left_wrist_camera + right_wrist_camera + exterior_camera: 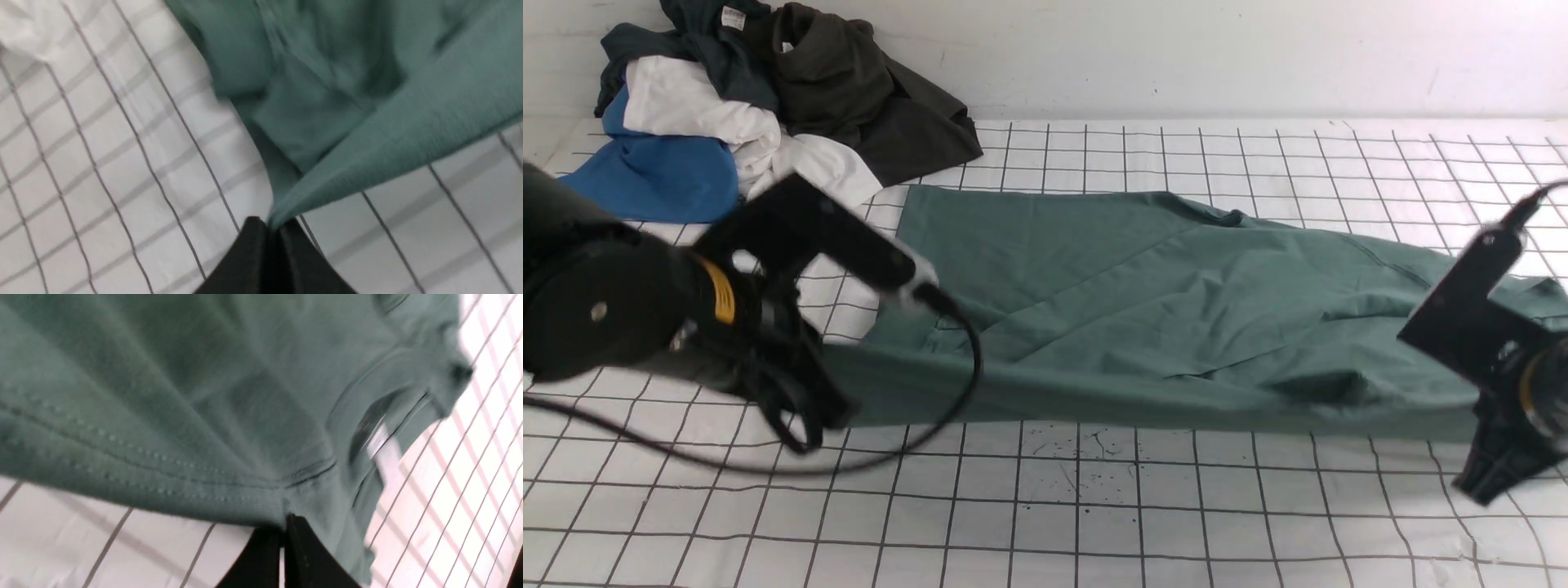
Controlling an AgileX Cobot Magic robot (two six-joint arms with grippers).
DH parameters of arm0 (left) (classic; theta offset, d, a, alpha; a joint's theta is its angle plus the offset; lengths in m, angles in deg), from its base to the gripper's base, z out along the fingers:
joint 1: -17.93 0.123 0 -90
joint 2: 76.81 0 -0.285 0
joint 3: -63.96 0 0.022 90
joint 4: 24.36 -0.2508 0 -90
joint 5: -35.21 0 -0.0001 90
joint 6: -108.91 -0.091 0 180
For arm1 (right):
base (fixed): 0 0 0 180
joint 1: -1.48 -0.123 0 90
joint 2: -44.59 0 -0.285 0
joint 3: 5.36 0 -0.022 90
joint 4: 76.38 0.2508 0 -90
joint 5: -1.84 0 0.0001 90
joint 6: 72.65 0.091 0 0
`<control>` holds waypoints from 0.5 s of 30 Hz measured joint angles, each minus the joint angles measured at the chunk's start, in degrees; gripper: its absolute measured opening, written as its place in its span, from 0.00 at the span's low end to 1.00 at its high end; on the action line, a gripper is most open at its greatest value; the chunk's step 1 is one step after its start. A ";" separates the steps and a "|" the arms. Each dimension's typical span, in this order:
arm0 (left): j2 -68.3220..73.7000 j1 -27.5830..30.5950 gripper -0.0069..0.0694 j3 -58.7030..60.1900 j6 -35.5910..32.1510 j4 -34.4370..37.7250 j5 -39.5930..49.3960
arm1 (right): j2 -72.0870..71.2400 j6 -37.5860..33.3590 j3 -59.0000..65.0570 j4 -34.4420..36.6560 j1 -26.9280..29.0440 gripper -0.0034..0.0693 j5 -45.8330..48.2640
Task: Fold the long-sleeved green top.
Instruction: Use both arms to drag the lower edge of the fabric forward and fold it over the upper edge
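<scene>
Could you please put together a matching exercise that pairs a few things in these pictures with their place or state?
Things:
1. green long-sleeved top
2. blue garment
3. dark olive-brown garment
4. left gripper

Places or states:
A. jaws shut on green fabric
B. right side of the clothes pile
C. stretched across the table
D. left side of the clothes pile

Pairs: 1-C, 2-D, 3-B, 4-A
</scene>
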 joint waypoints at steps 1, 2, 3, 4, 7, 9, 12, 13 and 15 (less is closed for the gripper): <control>1.63 1.14 0.09 -2.24 1.39 -0.33 -1.79 | 0.46 0.21 -0.93 -0.53 1.21 0.04 -2.81; 3.61 2.54 0.09 -4.67 2.62 -0.75 -3.95 | 1.43 0.72 -2.65 -1.16 3.29 0.04 -6.73; 5.42 3.91 0.09 -6.73 3.71 -1.04 -5.71 | 2.78 1.41 -4.53 -1.67 5.37 0.04 -10.76; 8.53 5.38 0.09 -9.99 4.71 -1.46 -8.48 | 4.51 2.05 -7.01 -2.14 7.69 0.04 -15.28; 15.80 7.59 0.09 -17.13 6.58 -1.81 -11.66 | 10.49 2.54 -12.90 -3.61 11.44 0.04 -22.94; 22.65 8.76 0.09 -23.55 7.44 -2.05 -12.82 | 16.62 2.54 -18.46 -5.28 12.92 0.04 -26.03; 33.22 9.46 0.09 -33.51 8.04 -2.25 -13.01 | 24.44 2.56 -25.44 -6.94 13.31 0.04 -27.08; 36.75 9.61 0.10 -36.96 8.04 -2.37 -12.92 | 28.03 2.56 -28.68 -7.23 13.35 0.04 -27.08; 43.10 9.64 0.11 -43.38 8.04 -2.42 -12.25 | 33.11 2.61 -33.43 -7.41 13.35 0.05 -26.31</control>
